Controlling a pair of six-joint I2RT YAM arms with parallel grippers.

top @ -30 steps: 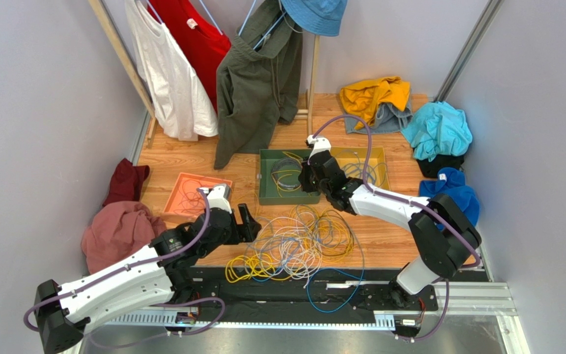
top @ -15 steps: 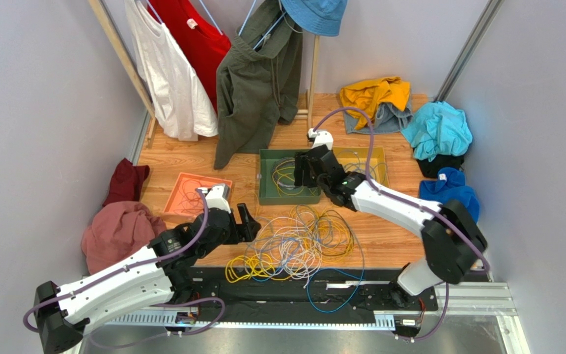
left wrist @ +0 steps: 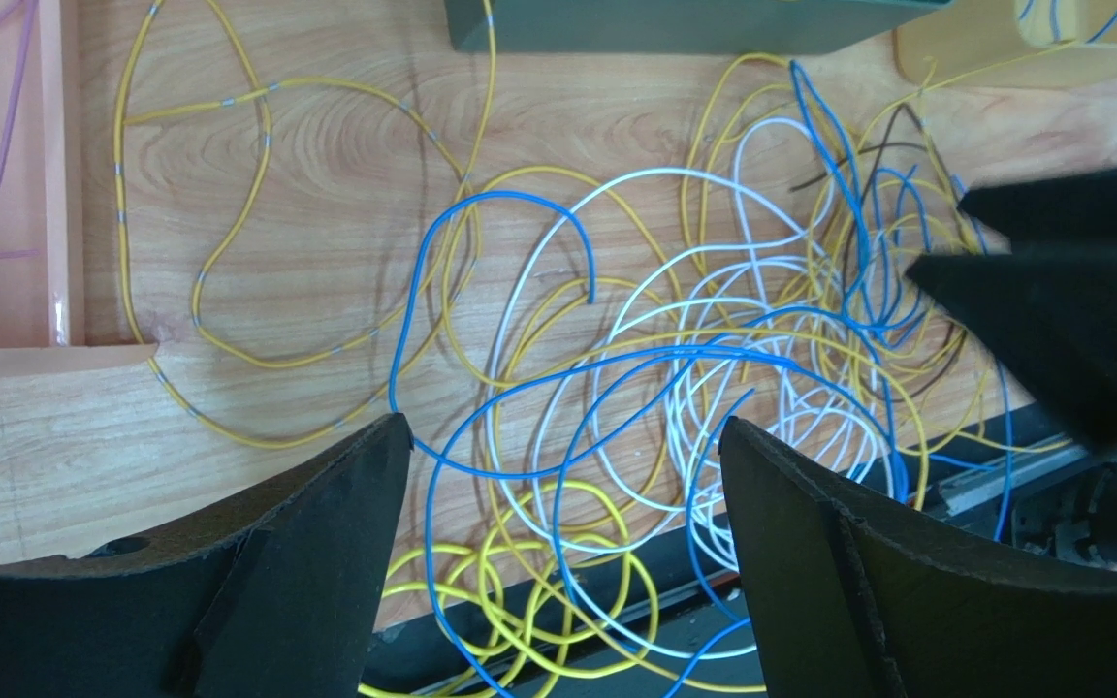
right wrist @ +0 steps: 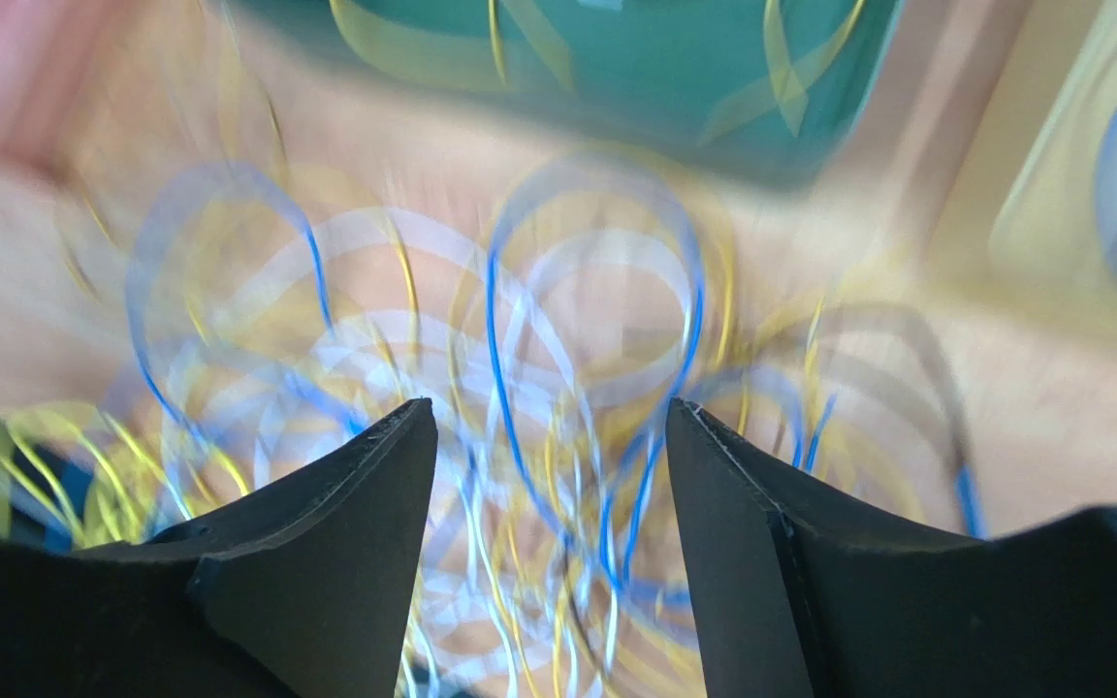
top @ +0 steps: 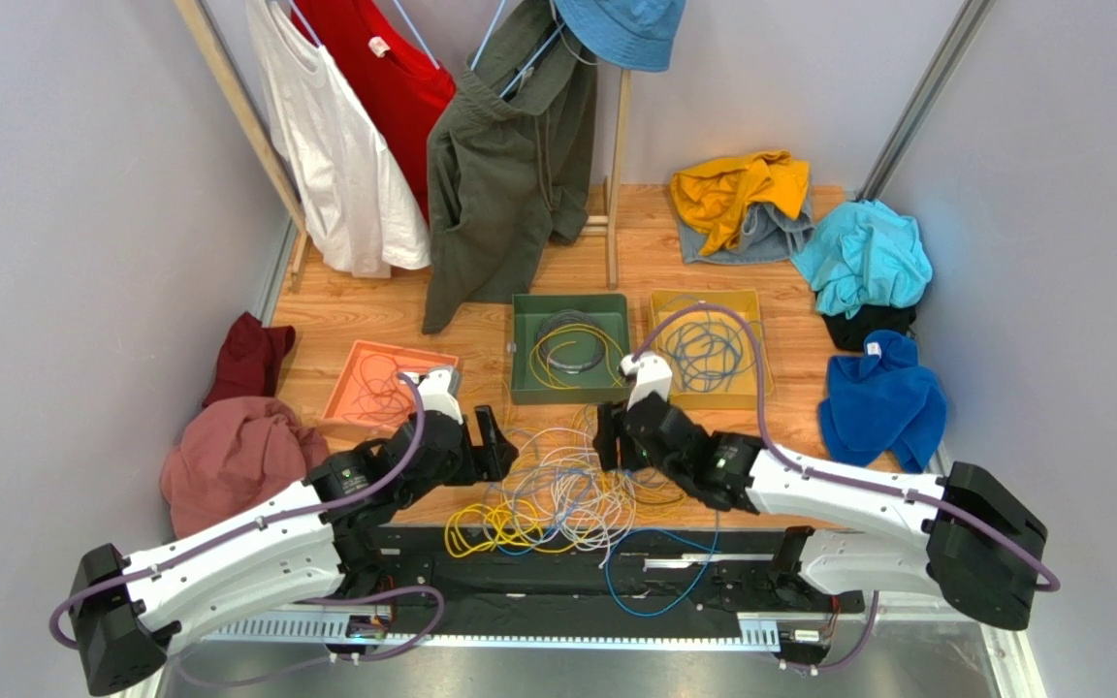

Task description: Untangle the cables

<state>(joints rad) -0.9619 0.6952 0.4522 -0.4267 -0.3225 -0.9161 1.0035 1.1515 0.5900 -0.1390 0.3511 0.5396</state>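
Both arms reach low and forward from their bases at the near edge of the table [top: 477, 327]. The left arm stretches from the near left corner toward the middle. Its left pincer [top: 496, 442] hovers over the left side of the cable heap with its fingers [left wrist: 302, 567] spread wide and nothing between them. The right arm lies folded low along the near right. Its right pincer [top: 610, 435] points left over the right side of the heap, fingers [right wrist: 331, 553] likewise apart and empty; that wrist view is blurred. The two pincers face each other, close together.

The cables [top: 576, 492] lie in a loose tangle of yellow, blue and white loops on the wooden table between and just below the pincers, some trailing over the near edge.

Further back sit three trays in a row: an orange tray [top: 364, 358] at left with thin strands, a green tray [top: 524, 349] with yellow and grey coils, a yellow tray [top: 751, 332] with blue coils. Heaped clothes line both sides, and a white top [top: 339, 153], a red shirt [top: 397, 80] and a pair of olive trousers [top: 499, 160] hang at the far wall.
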